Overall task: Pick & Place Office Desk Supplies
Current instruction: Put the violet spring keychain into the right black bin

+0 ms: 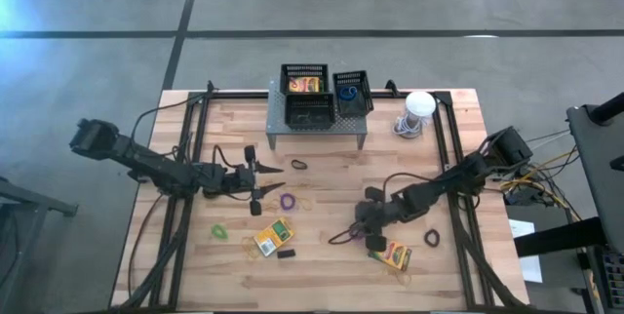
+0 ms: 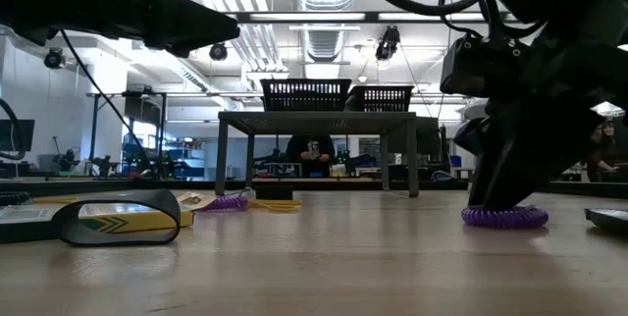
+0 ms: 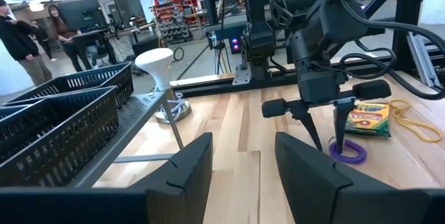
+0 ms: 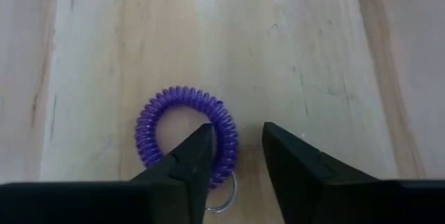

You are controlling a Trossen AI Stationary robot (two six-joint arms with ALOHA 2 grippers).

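Note:
A purple coiled band (image 4: pixel 182 135) lies flat on the wooden table, right of centre near the front. My right gripper (image 4: pixel 236 130) points steeply down at it, open. One finger (image 4: pixel 191 158) stands over the ring's hole and the other (image 4: pixel 292 158) outside it, so one side of the ring (image 4: pixel 228 147) lies between them. A crayon box (image 1: pixel 395 254) lies just beside it toward the front. My left gripper (image 1: pixel 271 181) hangs open and level over the table's left middle, holding nothing. Three black baskets (image 1: pixel 310 111) stand on the grey shelf at the back. My right gripper comes at the purple coiled band from above, its fingers astride one side of the ring (image 4: pixel 228 147). The band lies flat on the table. Whether the fingertips touch it, I cannot tell.
A second crayon box (image 1: pixel 273 238) with a small black block (image 1: pixel 286 253) lies front centre. Loose loops are scattered about: purple (image 1: pixel 289 200), green (image 1: pixel 219 228), black (image 1: pixel 298 165) and black (image 1: pixel 432 239). A white round object (image 1: pixel 417 109) stands back right.

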